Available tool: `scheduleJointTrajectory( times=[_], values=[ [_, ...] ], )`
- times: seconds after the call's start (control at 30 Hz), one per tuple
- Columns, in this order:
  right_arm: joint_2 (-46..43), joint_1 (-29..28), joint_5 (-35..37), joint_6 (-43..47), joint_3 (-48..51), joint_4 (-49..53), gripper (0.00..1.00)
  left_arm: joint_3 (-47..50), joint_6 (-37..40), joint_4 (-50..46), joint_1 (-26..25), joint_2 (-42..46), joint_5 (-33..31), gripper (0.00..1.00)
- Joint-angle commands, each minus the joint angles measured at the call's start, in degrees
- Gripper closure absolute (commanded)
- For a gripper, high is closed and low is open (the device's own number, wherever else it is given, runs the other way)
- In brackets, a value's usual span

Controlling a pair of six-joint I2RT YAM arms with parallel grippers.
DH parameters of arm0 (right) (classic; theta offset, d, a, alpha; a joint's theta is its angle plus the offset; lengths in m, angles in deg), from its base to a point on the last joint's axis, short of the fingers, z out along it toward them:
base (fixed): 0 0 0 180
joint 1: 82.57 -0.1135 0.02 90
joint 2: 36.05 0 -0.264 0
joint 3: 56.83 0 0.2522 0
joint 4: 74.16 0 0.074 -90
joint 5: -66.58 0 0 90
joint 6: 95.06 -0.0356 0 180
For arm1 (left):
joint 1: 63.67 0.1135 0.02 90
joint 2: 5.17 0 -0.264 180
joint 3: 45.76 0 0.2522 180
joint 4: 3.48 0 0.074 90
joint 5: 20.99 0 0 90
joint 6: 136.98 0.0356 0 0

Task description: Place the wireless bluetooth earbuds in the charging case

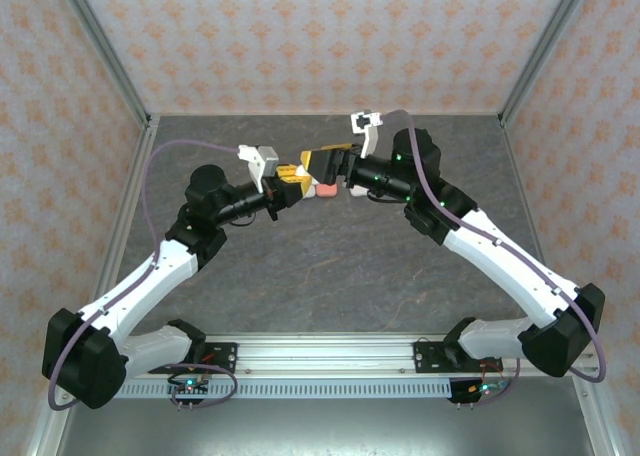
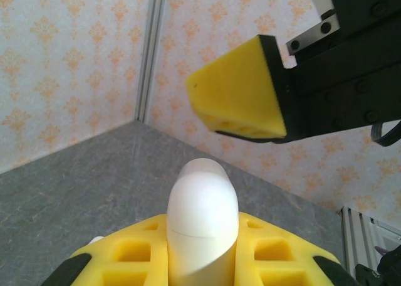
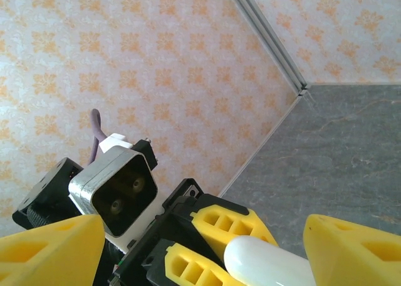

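A closed white charging case [image 2: 202,198] stands upright between the yellow fingers [image 2: 125,254] of my left gripper [image 2: 202,236], which is shut on it above the middle of the table. My left gripper [image 1: 293,179] and right gripper [image 1: 318,166] meet tip to tip. In the right wrist view the case [image 3: 269,264] pokes up between the two spread fingers [image 3: 56,248] of my right gripper [image 3: 205,229], which is open. One right finger [image 2: 238,91] hovers apart above the case's rounded top. The earbuds are out of view.
The dark grey tabletop [image 1: 330,266] lies below both arms. A small pink rounded thing [image 1: 325,189] shows just under the two grippers. Patterned walls and metal corner posts [image 1: 105,51] enclose the back and sides. The left wrist camera housing [image 3: 116,195] faces the right gripper.
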Motion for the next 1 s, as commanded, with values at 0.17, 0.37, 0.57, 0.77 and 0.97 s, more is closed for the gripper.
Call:
scheduleJointTrajectory(
  times=[0.17,0.37,0.57,0.77,0.97],
  values=[
    [-2.4,4.5,13.4,0.0,-0.6,11.4,0.15,-1.6,0.4,-0.5,-0.4,0.2,-2.2,1.00],
    [-6.4,11.7,18.3,-4.5,4.0,13.3,0.08,-2.8,1.1,-3.9,-0.4,-0.8,-5.3,1.00],
    [-9.0,16.8,22.7,-6.1,7.9,14.7,0.01,-5.1,-2.5,-8.4,-0.6,-4.9,-9.2,1.00],
    [-9.4,21.2,22.6,-6.7,9.7,14.3,0.01,-11.4,-6.9,-21.0,-3.8,-15.3,-10.7,1.00],
    [-5.9,23.1,20.4,-3.7,6.7,17.3,0.01,-11.8,-13.4,-17.6,-6.5,-25.1,-9.7,1.00]
  ],
)
